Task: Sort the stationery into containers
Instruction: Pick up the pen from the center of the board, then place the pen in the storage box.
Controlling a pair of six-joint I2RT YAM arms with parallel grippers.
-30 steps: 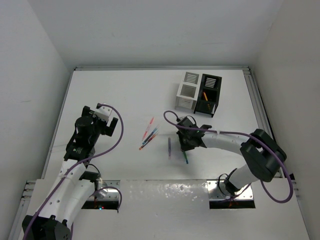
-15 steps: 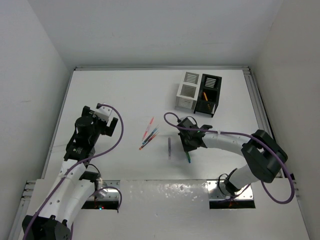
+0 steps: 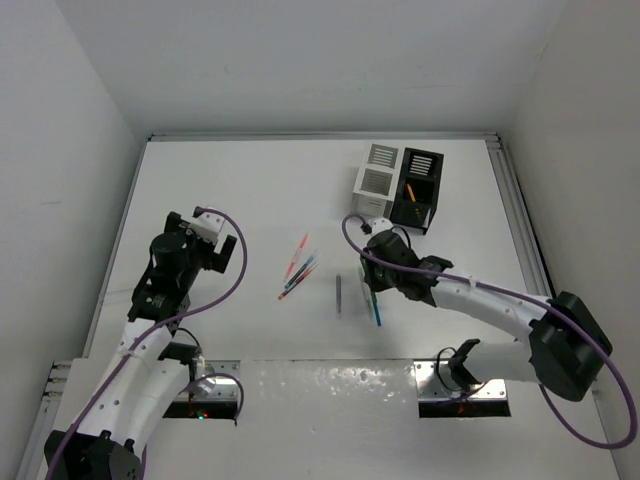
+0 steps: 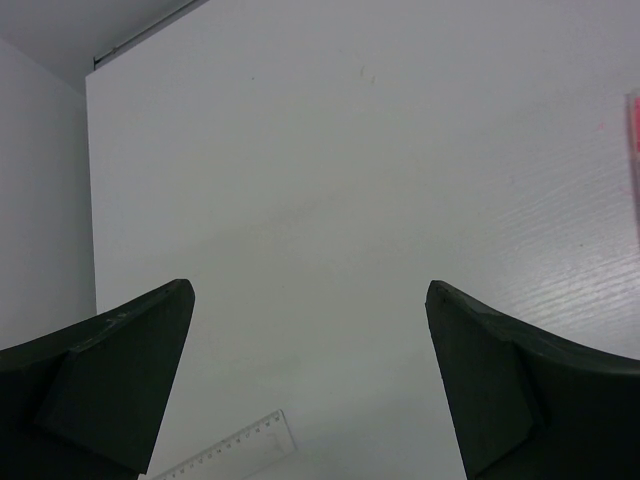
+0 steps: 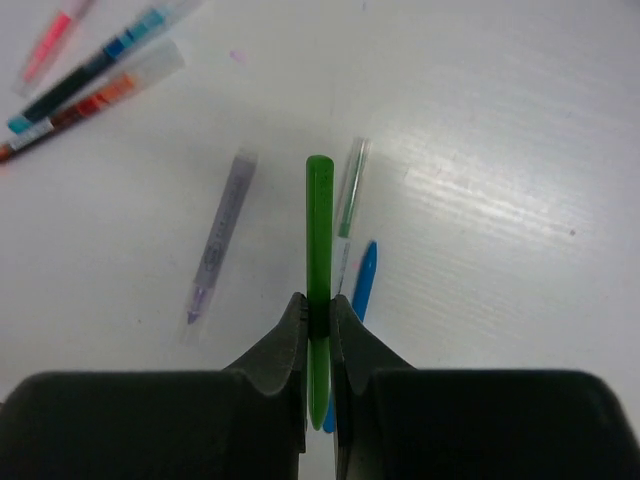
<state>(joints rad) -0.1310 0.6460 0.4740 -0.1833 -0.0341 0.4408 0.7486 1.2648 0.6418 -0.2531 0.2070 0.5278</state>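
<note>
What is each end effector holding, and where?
The right end effector pinches a green pen past its middle, nearer the wrist-side end. The left end effector is open and empty.

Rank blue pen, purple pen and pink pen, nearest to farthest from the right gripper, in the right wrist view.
1. Blue pen, just right of the right gripper holding the green pen.
2. Purple pen, farther left.
3. Pink pen, top-left corner.
</note>
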